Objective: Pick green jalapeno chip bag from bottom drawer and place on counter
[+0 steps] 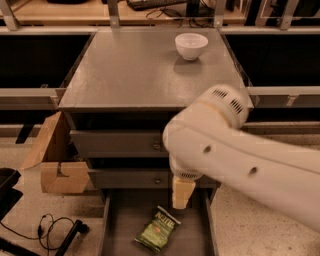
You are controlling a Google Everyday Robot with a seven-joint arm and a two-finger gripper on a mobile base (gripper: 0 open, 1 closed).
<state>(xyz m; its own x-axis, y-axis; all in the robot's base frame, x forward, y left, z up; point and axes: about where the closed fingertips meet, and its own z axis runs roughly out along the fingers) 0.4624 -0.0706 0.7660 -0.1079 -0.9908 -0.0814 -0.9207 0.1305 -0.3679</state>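
The green jalapeno chip bag [157, 234] lies flat on the floor of the open bottom drawer [122, 220], near its middle. My gripper [181, 201], pale yellow at the end of the big white arm [235, 150], hangs in front of the middle drawer. It is just above the bag and a little to its right, not touching it. The counter [135, 70] is the grey cabinet top above; the arm covers part of its front right corner.
A white bowl [191, 46] stands at the back right of the counter. Two shut grey drawers [120, 144] sit above the open one. An open cardboard box [59, 170] stands left of the cabinet, with black cables [50, 227] on the floor. A wooden desk [70, 7] runs behind.
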